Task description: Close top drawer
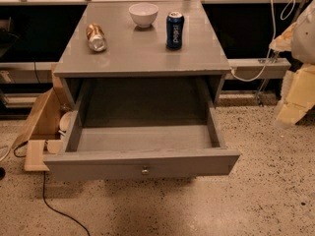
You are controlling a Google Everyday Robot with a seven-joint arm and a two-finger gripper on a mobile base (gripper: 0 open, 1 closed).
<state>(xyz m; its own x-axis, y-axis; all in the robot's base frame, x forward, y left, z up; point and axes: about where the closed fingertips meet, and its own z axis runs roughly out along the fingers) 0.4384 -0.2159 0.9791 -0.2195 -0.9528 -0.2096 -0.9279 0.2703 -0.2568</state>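
The top drawer of the grey cabinet stands pulled far out toward me. Its inside is empty. Its flat front has a small round silver knob at the centre. The drawers below are hidden under it. My gripper shows as pale yellow and white parts at the far right edge, to the right of the cabinet at about the height of the drawer opening. It is apart from the drawer and touches nothing that I can see.
On the cabinet top stand a white bowl and an upright blue can; a tan can lies on its side. A cardboard box sits on the floor at left. A black cable crosses the speckled floor.
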